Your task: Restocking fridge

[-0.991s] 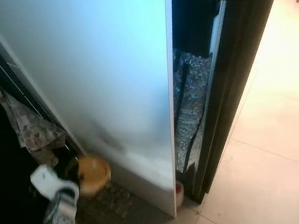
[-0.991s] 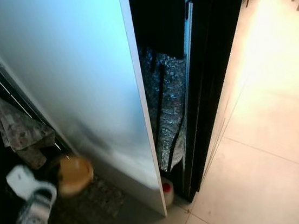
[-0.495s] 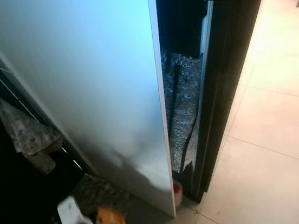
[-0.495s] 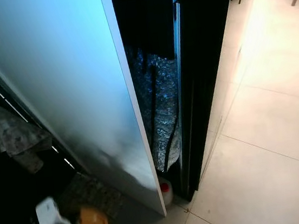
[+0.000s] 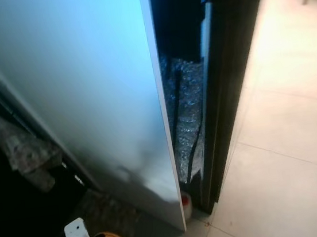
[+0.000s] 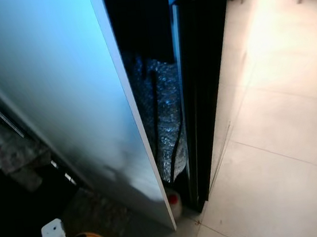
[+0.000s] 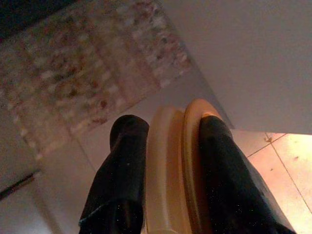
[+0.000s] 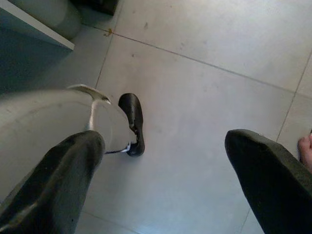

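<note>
The fridge door looks smooth and satiny white. Crinkled silvery foil glitters behind it. The floor tiles are glossy; the tan lid looks like smooth plastic.

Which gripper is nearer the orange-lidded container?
Left. The left gripper is clamped on the container, one finger on each side. The right gripper hangs open above bare floor tiles.
</note>
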Controlling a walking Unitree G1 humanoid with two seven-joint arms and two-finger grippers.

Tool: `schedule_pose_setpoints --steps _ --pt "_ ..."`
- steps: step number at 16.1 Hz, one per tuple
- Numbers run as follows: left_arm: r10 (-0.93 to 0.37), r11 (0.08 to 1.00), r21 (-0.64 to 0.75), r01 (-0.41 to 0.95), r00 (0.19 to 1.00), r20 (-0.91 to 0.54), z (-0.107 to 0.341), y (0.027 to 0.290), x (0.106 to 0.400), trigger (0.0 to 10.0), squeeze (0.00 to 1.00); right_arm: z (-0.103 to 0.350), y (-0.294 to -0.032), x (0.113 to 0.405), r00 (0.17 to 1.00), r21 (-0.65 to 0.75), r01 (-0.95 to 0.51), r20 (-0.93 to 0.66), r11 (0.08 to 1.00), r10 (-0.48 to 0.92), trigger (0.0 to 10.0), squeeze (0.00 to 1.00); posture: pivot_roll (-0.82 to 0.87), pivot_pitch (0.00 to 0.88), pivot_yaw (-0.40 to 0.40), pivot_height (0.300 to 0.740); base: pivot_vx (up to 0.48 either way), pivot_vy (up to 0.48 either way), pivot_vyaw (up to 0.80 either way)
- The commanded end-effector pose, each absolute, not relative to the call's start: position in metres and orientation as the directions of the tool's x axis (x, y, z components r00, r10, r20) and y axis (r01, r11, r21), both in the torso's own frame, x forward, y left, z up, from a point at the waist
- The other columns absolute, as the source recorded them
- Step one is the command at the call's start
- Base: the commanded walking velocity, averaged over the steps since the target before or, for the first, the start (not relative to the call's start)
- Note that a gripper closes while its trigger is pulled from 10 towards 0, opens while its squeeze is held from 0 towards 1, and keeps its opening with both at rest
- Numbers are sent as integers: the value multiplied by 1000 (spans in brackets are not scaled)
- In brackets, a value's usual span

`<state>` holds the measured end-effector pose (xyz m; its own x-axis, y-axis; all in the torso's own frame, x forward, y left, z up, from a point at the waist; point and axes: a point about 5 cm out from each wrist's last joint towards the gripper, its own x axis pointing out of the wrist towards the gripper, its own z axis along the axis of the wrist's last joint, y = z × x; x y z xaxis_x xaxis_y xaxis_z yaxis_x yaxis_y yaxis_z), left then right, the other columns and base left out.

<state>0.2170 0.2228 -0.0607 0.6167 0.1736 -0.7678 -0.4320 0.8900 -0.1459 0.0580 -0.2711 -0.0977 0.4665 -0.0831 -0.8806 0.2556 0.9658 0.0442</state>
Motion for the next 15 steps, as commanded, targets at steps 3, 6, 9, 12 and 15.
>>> schedule_pose_setpoints --steps 3,6,9,12,15 --pt "197 896 -112 -431 609 -768 -62 231 212 10000 0 -100 -266 54 450 52 252 -890 966 -70 10000 0 19 43 99 740 0 0 -710" --pt "197 896 -108 -430 605 -772 -63 231 209 10000 0 -100 -267 54 450 50 251 -890 967 -71 10000 0 16 39 97 740 0 0 -708" --pt "201 897 -101 -430 601 -774 -65 231 207 10000 0 -100 -267 55 462 55 260 -884 964 -74 10000 0 14 39 97 740 0 0 -235" --pt "199 896 -101 -433 595 -779 -66 231 205 10000 0 -99 -267 55 471 58 263 -879 963 -76 10000 0 14 35 98 740 0 0 0" --pt "196 898 -100 -427 595 -780 -66 230 204 10000 0 -99 -267 55 471 57 268 -879 962 -80 10000 0 13 30 99 740 0 330 0"
